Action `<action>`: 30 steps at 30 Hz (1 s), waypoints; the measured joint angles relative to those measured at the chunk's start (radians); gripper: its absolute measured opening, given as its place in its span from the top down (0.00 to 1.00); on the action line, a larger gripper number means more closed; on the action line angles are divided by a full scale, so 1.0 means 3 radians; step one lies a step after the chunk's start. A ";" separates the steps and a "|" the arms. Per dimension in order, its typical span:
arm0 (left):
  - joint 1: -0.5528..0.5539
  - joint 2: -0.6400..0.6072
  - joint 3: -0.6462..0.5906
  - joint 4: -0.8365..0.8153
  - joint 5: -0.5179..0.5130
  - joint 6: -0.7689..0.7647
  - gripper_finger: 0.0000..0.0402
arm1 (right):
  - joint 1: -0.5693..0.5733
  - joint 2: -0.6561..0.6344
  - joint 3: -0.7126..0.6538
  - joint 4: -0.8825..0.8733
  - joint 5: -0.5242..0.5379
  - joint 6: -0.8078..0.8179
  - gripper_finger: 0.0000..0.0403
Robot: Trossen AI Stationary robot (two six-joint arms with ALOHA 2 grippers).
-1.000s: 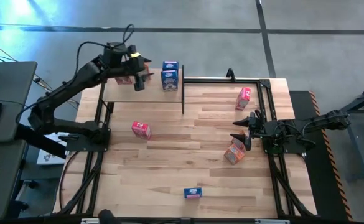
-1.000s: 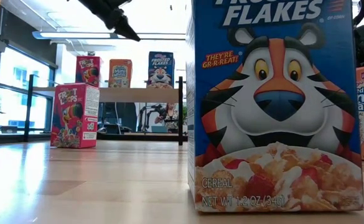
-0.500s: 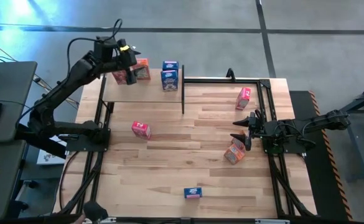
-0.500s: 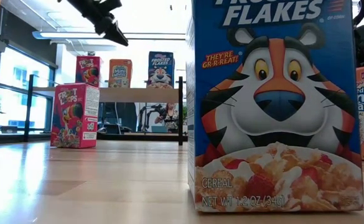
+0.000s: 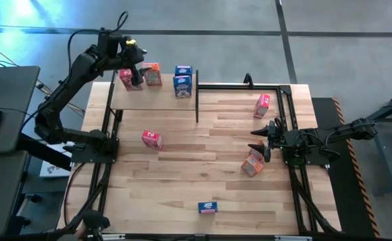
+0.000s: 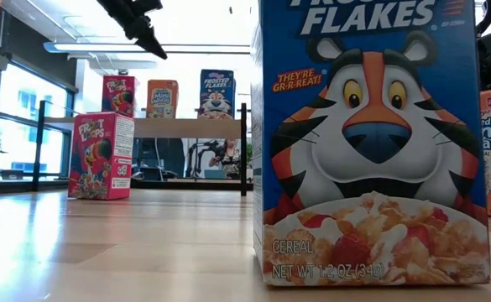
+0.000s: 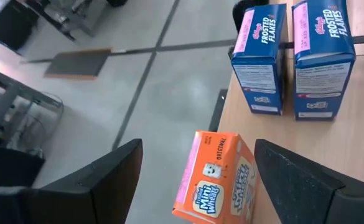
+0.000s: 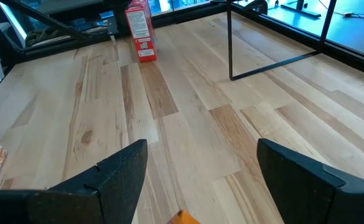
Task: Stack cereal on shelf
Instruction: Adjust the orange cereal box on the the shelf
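Note:
The shelf (image 5: 162,99) stands at the table's far left. On its board stand a pink-red cereal box (image 5: 130,79), an orange one (image 5: 153,75) and two blue ones (image 5: 182,78). My left gripper (image 5: 134,65) hangs open above the shelf's far left corner. In its wrist view the orange box (image 7: 216,180) stands beyond the spread fingers, untouched. More cereal rests on the table: two pink-red boxes (image 5: 151,138) (image 5: 262,104), an orange one (image 5: 252,163) and a blue one (image 5: 208,207). My right gripper (image 5: 259,140) waits open at the table's right, just above the orange box.
Thin black posts (image 5: 197,100) and a black frame (image 5: 249,85) run along the shelf's right end and the table's far edge. The blue box (image 6: 371,143) fills the low view's foreground. Bare planks (image 5: 202,167) lie between the loose boxes.
My left gripper has drawn back from over the shelf's pink-red and orange boxes toward the table's far left corner, rising a little. Both boxes now show less covered and stand where they stood.

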 joint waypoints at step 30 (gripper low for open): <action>0.0081 0.1146 0.1133 -0.1279 0.0009 0.0317 0.25 | -0.0001 0.0000 0.0000 -0.0004 0.0015 0.0000 0.27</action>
